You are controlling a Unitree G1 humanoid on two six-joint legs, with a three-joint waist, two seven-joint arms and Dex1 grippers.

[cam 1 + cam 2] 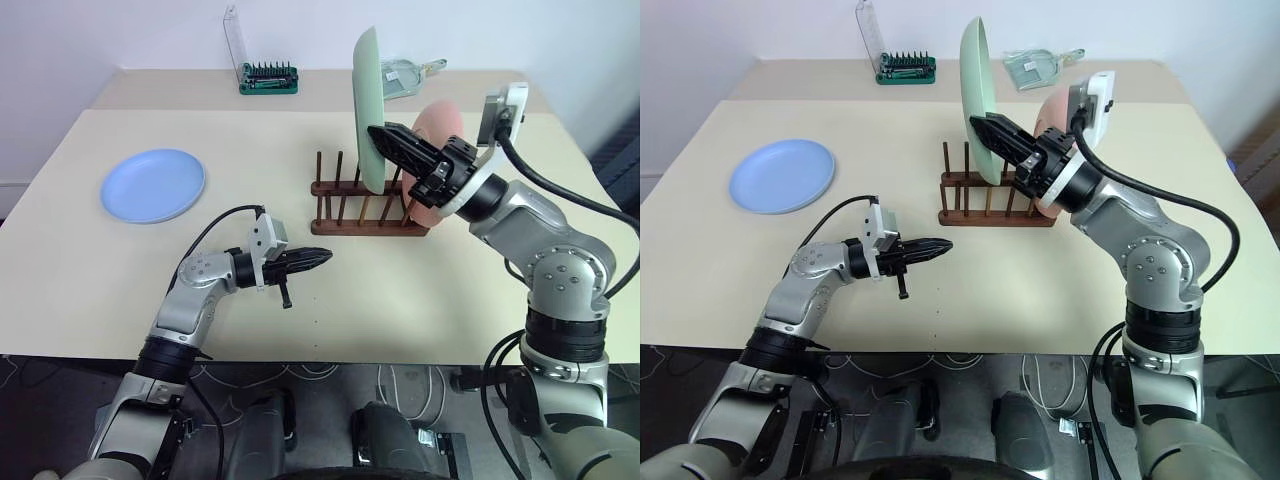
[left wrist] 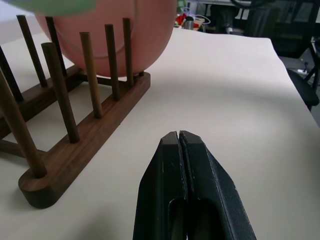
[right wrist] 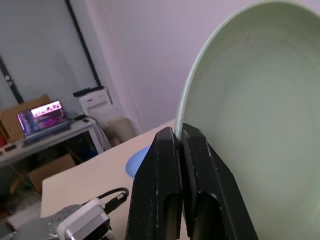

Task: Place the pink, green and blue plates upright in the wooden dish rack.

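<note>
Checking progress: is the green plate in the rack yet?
No. The right gripper holds the green plate upright above the rack.

Left eye view. At lower left, the left arm is built of silver-grey metallic segments joined by black rings; a white camera block is mounted at its wrist, and a thin black cable is looped from the block back to the forearm. The left end effector is formed of two tapered black fingers. At right, the right arm is made of bulkier silver-grey housings with round joint caps and black collars; thick black cables are routed along it. A white camera block is carried above the right end effector, also black.
</note>
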